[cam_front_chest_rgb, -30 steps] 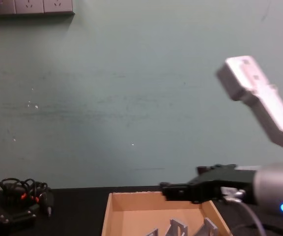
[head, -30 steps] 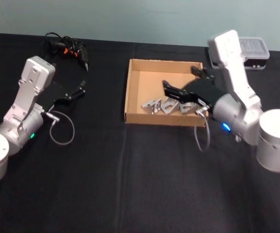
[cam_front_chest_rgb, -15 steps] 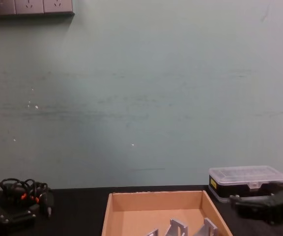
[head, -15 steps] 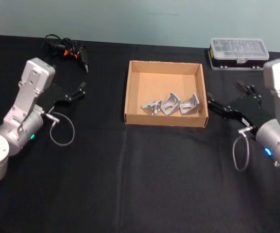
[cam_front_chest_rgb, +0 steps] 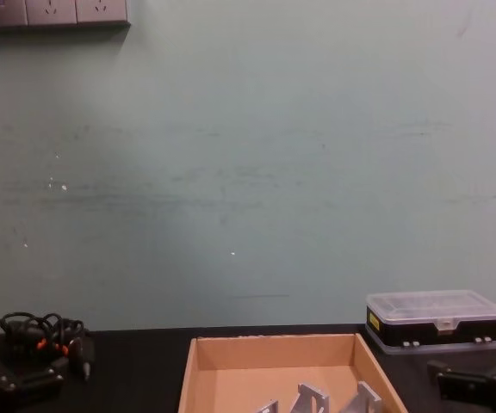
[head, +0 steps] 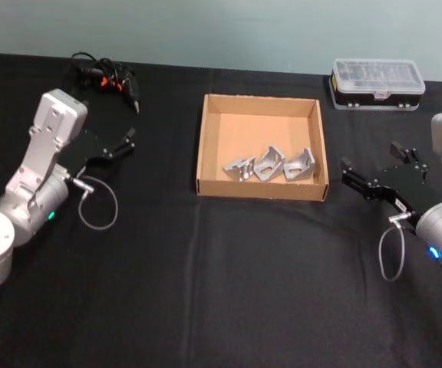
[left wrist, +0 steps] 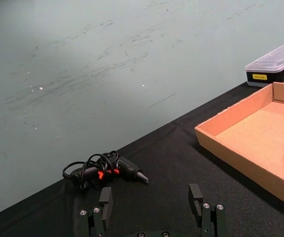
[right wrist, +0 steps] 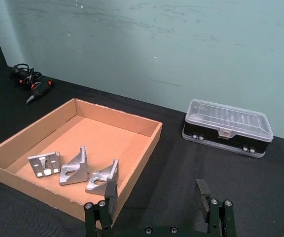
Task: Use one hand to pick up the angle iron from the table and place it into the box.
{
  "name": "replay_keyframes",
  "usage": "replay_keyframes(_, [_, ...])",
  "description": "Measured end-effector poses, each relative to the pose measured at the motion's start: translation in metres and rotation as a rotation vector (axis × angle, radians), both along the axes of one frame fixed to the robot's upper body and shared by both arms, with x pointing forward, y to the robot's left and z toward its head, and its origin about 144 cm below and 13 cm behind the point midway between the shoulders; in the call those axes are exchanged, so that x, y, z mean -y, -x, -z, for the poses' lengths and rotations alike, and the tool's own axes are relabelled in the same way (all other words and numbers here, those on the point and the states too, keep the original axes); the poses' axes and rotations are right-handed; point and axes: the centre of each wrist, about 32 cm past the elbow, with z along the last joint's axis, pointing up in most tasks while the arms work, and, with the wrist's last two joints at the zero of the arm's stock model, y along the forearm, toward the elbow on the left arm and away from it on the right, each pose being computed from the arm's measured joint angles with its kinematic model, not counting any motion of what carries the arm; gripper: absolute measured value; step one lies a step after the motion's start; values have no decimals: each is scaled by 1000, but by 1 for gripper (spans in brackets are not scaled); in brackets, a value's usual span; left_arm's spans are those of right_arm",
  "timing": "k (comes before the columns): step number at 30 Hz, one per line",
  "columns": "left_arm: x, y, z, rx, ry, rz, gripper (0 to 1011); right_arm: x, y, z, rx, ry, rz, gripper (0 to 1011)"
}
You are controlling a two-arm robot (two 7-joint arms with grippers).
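- Nearest me, my right tool (head: 353, 177) hangs low over the black worktop (head: 221, 284), just right of the box; in the right wrist view its fingers (right wrist: 110, 193) stand spread with nothing between them.
- My left tool (head: 126, 140) sits parked at the left, well apart from the box, fingers (left wrist: 106, 197) also spread and empty.
- Mid-worktop, the cardboard box (head: 202, 149) holds three angle irons (head: 269, 164) side by side near its front wall. I see no angle iron lying on the bare worktop, so I judge the placing done.
- Risk from here: the right tool is close to the box's right wall, so a careless swing left could clip the low cardboard edge and shove the box or jostle the irons.
- Farther back, a clear-lidded plastic case (head: 377, 83) sits beyond the right tool; a backward reach could knock it.
- At far left, a tangle of cables (head: 102, 77) lies past the left tool and could snag its fingers.
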Motion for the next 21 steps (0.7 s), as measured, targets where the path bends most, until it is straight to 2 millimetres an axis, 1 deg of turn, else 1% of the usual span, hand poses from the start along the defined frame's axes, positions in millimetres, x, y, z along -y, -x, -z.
replay_keyframes(21, [0, 0, 0, 0, 0, 0, 1011, -2, -1, -1, -2, 1, -5, 1000])
